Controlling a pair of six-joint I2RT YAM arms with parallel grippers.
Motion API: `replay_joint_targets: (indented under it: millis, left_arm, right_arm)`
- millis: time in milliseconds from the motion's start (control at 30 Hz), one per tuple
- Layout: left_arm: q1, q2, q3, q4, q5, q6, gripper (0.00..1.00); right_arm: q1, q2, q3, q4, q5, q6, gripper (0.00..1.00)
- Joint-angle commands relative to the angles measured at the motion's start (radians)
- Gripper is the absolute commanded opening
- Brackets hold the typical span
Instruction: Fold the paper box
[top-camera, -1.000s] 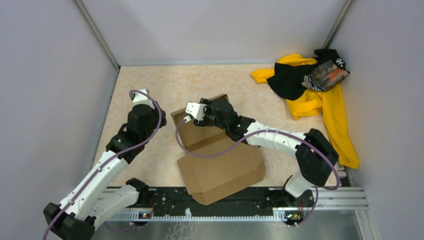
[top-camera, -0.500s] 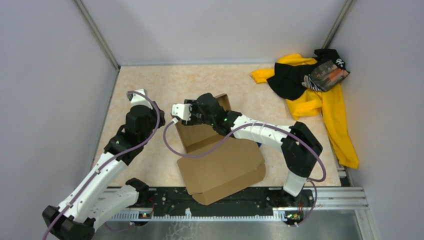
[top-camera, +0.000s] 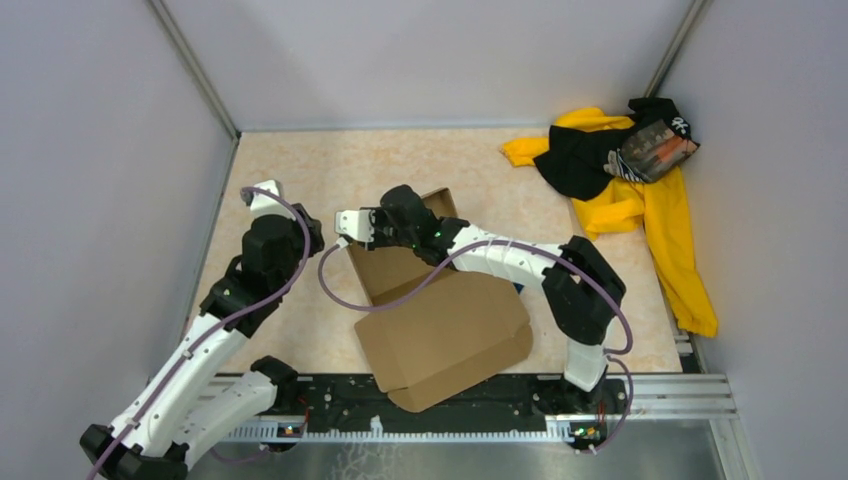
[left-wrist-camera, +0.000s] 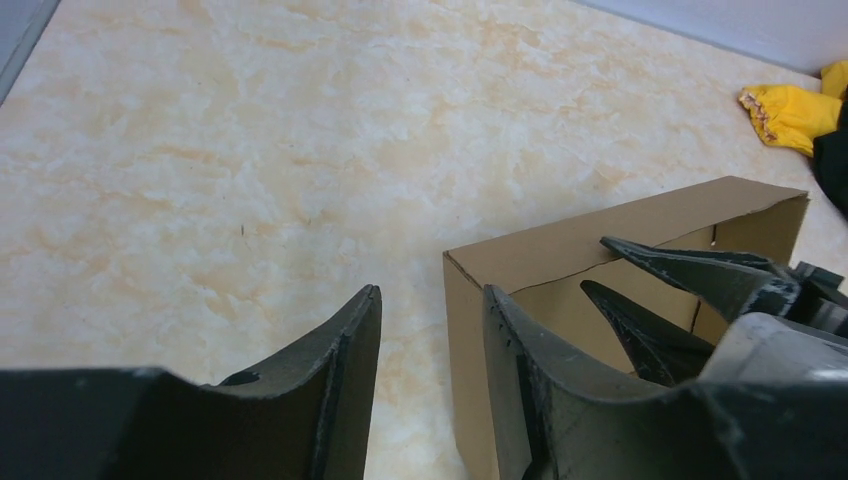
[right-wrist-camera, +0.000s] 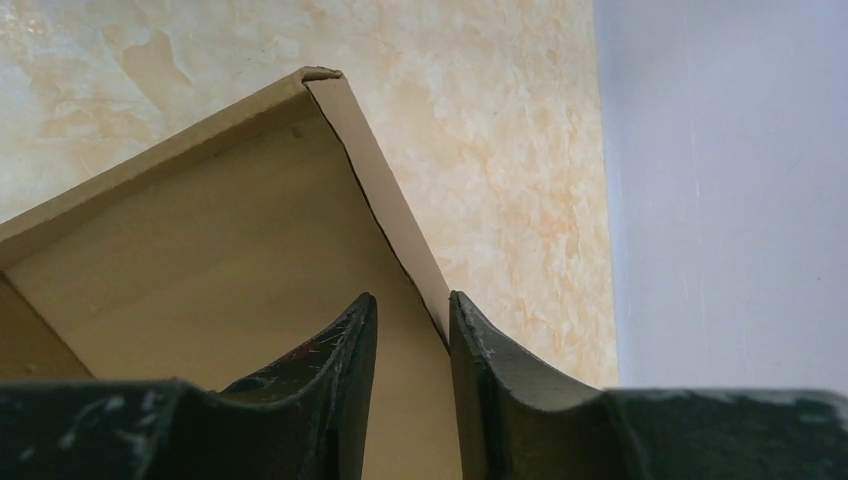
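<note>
The paper box (top-camera: 445, 335) is plain brown cardboard, a shallow open tray with its wide lid flap lying flat toward the arms. My right gripper (right-wrist-camera: 408, 297) reaches across the tray to the back wall. It stands astride that wall, one finger inside and one outside, with a narrow gap still showing. From the left wrist its dark fingertips (left-wrist-camera: 640, 258) show inside the tray. My left gripper (left-wrist-camera: 430, 290) is open just outside the box's far-left corner (left-wrist-camera: 462, 300) and holds nothing. From above, the left gripper (top-camera: 312, 238) and right gripper (top-camera: 356, 238) sit close together.
A yellow-and-black cloth pile (top-camera: 620, 180) lies in the back right corner. Grey walls close in the marbled table (top-camera: 400, 165) on three sides. A black rail (top-camera: 450, 405) with the arm bases runs along the near edge.
The right gripper has slid left across the tray to its back wall, and its jaws have narrowed. The left arm has shifted slightly left, and the box stays in place.
</note>
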Motion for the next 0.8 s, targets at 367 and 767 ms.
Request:
replay_joint_targets:
  millis: [367,767]
  left_arm:
    - [0.007,-0.019,0.022,0.000,-0.050,0.002,0.50]
    - [0.013,-0.016,0.019,0.009,-0.055,0.007,0.50]
  right_arm:
    - [0.017,0.069,0.088,-0.026,-0.012,-0.019,0.19]
    - [-0.002,0.066,0.071,-0.017,0.053,-0.002,0.00]
